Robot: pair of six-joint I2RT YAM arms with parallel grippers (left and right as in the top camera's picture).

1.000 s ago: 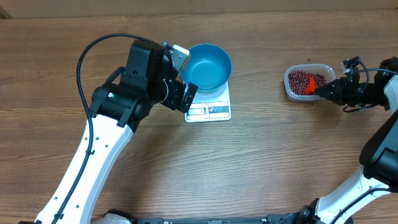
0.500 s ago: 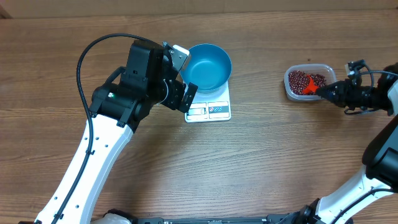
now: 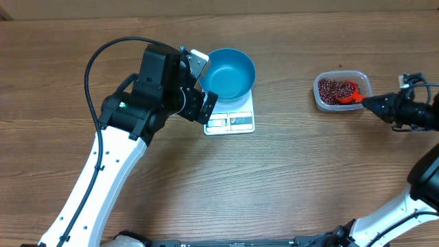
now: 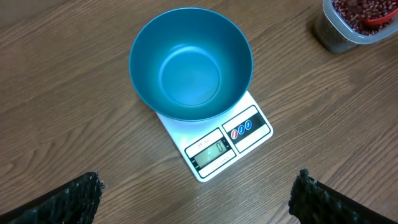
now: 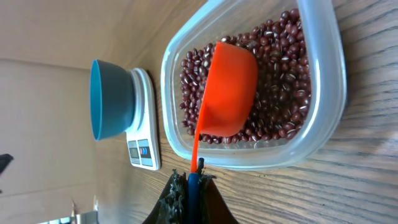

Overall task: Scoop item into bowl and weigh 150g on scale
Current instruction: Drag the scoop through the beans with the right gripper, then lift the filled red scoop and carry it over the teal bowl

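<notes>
- The wooden table [image 3: 274,178] carries everything; the white kitchen scale [image 3: 232,118] lies about midway along it, towards the far edge.
- The scale's long axis runs from far to near, and its display strip faces the near edge.
- The blue bowl [image 3: 230,72] sits upright on the far part of the scale, mouth up. It overhangs the platform on both sides and leaves the display strip uncovered.
- The clear plastic tub [image 3: 341,90] stands well apart from the scale, close to the right edge of the table.
- The red-brown beans [image 5: 280,81] lie as a loose mass inside the tub.
- An orange scoop [image 5: 229,93] has its cup down among the beans at the right-hand side of the tub.
- The scoop's handle crosses the tub's rim, so its long axis points from the right edge in towards the tub.
- I cannot tell whether the cup has beans in it.
- The right gripper [image 5: 189,186] is pinched tight on the end of the scoop's handle, just outside the tub.
- The left gripper [image 4: 196,199] hovers over the table by the scale's left side, with its jaws spread wide and gripping nothing.
</notes>
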